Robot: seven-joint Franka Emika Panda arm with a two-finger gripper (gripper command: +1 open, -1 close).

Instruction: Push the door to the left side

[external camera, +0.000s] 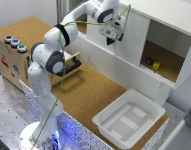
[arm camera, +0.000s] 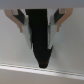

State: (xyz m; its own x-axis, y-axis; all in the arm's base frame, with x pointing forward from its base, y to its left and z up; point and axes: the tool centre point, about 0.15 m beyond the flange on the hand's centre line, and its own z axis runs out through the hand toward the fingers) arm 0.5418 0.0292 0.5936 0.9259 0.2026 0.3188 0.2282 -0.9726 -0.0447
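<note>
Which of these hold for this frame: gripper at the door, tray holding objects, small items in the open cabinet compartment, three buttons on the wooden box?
1. The gripper is up against the door. True.
2. The tray holds several objects. False: it looks empty.
3. Small items lie in the cabinet's open compartment. True.
4. The wooden box has no buttons. False: three buttons sit on top.
5. The arm reaches toward the tray. False: it reaches to the door.
</note>
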